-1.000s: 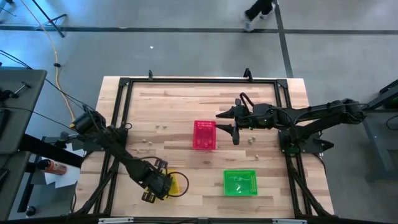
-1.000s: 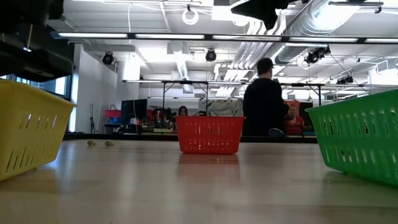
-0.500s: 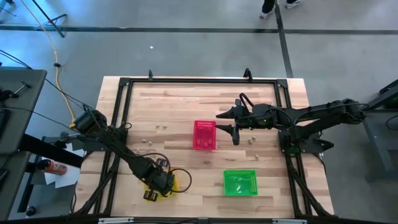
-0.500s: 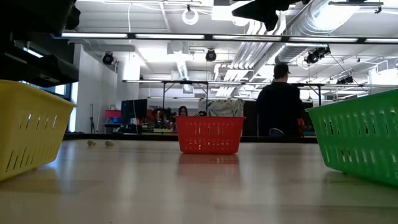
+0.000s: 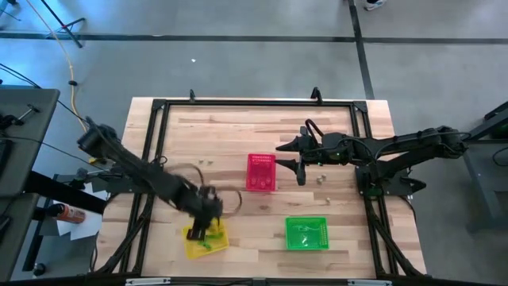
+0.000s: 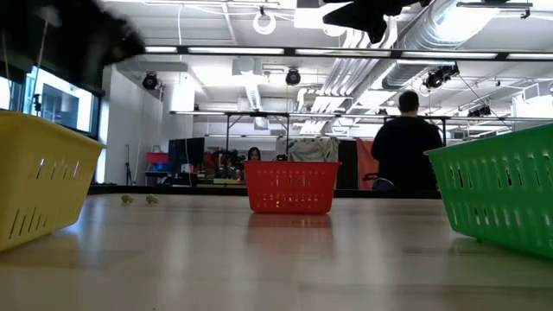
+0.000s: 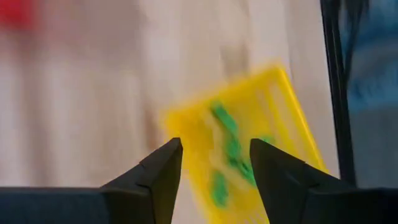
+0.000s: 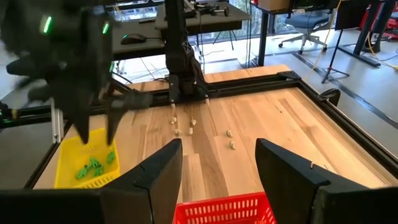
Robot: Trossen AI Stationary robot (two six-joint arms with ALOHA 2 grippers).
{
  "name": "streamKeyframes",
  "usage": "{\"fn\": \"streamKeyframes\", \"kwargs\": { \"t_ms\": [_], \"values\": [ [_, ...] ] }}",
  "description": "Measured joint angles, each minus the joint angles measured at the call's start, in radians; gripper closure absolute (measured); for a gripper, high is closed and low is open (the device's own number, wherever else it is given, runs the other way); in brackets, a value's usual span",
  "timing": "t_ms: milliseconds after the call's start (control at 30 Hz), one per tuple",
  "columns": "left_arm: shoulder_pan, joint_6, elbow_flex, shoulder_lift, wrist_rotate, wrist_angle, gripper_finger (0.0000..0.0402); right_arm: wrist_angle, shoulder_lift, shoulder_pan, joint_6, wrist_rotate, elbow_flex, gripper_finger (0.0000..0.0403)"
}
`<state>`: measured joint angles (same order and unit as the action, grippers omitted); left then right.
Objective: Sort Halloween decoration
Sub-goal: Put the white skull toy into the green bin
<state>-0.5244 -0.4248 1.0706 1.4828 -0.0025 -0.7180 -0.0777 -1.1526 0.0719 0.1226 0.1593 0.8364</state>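
your left gripper [image 7: 211, 168] hangs just above the yellow basket [image 5: 208, 239], fingers spread wide with nothing between them; green trinkets [image 7: 227, 155] lie in the basket right under it. swing away carelessly and a finger could catch the rim and tip it. farther out, pale trinkets [image 8: 186, 129] lie loose on the table, easy to scatter. your right gripper [image 8: 217, 168], also open and empty, waits above the red basket [image 5: 261, 172].
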Motion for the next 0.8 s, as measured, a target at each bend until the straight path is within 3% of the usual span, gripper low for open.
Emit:
{"fn": "streamKeyframes", "kwargs": {
  "t_ms": [167, 300, 400, 533, 633, 800],
  "values": [
    [0.119, 0.072, 0.001, -0.214, -0.227, 0.031, 0.0220, -0.023, 0.000, 0.000, 0.008, 0.000, 0.000, 0.0204],
    [0.262, 0.151, 0.001, -0.327, -0.380, 0.161, 0.0220, -0.078, 0.000, 0.000, 0.008, -0.001, 0.000, 0.0204],
    [0.373, 0.213, -0.018, -0.366, -0.385, 0.351, 0.0220, -0.128, 0.000, 0.000, 0.008, -0.001, 0.000, 0.0204],
    [0.459, 0.236, -0.096, -0.369, -0.273, 0.655, 0.0220, -0.151, 0.000, 0.000, 0.008, -0.001, 0.000, 0.0204],
    [0.472, 0.231, -0.170, -0.346, -0.209, 0.834, 0.0220, -0.151, 0.000, 0.000, 0.008, -0.001, 0.000, 0.0204],
    [0.443, 0.219, -0.262, -0.306, -0.225, 1.009, 0.0220, -0.157, 0.000, 0.001, 0.011, -0.001, 0.000, 0.0204]
  ]
}}
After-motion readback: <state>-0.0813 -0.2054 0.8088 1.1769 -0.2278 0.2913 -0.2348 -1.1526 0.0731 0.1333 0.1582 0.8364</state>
